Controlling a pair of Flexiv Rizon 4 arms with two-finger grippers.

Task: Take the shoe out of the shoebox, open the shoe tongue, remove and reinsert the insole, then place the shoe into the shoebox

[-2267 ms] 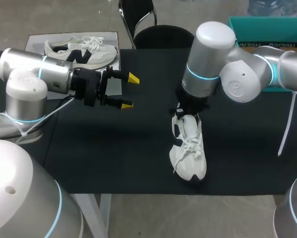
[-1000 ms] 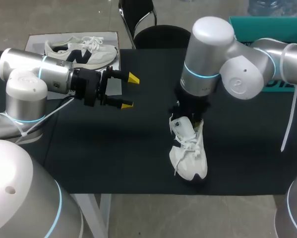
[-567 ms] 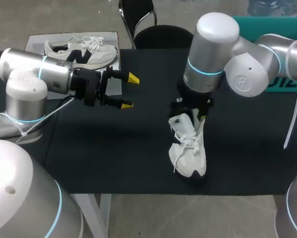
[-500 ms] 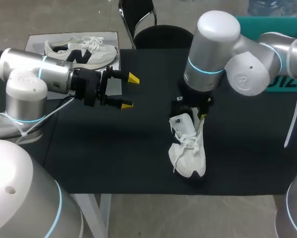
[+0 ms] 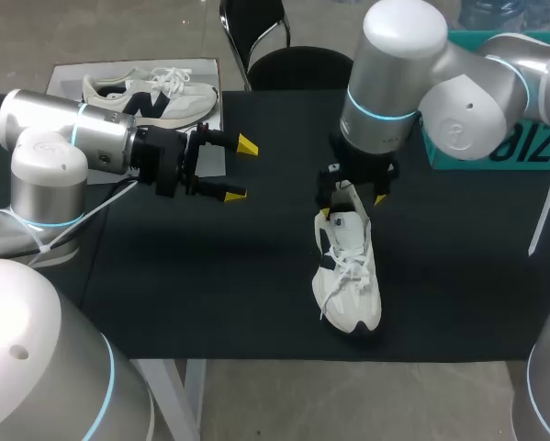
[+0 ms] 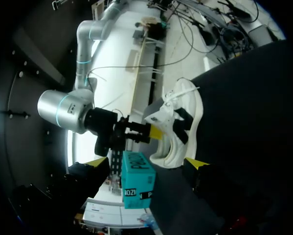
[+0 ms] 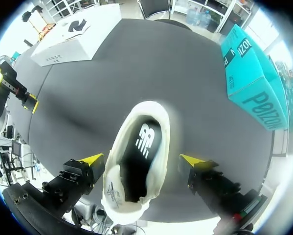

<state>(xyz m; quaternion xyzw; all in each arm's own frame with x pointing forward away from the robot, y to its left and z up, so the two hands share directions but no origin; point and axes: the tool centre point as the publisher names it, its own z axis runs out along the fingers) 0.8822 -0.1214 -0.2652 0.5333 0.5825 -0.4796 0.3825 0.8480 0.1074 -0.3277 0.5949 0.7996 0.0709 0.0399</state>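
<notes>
- The table [image 5: 210, 276], covered in black, is carrying everything here.
- The right arm [image 5: 412, 83] is coming in from the right side and hanging over the middle of the table, pointing straight down.
- The left arm [image 5: 63, 138] is reaching in from the left edge and stopping over the table's left half, toward the far edge.
- A teal box [image 5: 532, 147] is sitting by the far right corner.
- A white box [image 5: 72, 72] is lying at the far left corner, with a second shoe [image 5: 151, 96] resting on its top.
- The white shoe [image 5: 348, 276] is standing on its sole right of the middle, toe pointing at the near edge, heel under the right arm.
- The right gripper [image 7: 142, 159] is hanging spread wide, one finger on each side of the shoe's heel opening, gripping nothing.
- The left gripper [image 5: 241, 169] is gaping open and holding nothing, well apart from the shoe.
- The dark insole [image 7: 139, 171] is showing inside the shoe.
</notes>
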